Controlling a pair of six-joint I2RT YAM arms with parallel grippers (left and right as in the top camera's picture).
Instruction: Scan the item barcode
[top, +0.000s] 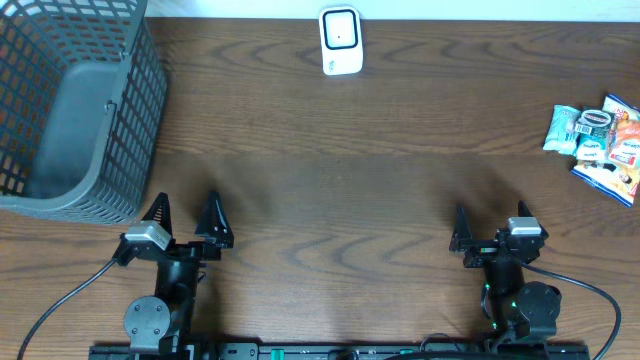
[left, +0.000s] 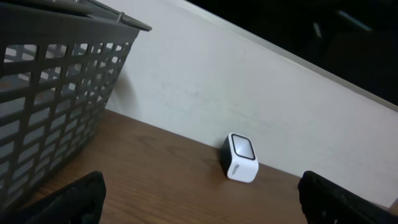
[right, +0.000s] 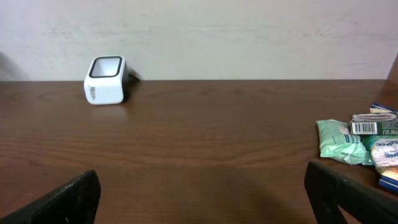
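Several overlapping glossy snack packets (top: 595, 130), right of the white box-shaped scanner (top: 340, 41), could be caught together by the spread, empty jaws of the right gripper (top: 490, 215).

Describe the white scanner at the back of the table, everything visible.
The small white boxy plastic scanner has rounded corners and a dark-framed square window on its face, which is tilted upward. It has a small grey marking on one side and a dark part at its back. It stands alone at the far edge of the brown wooden table, close to the pale wall, touching only that table.
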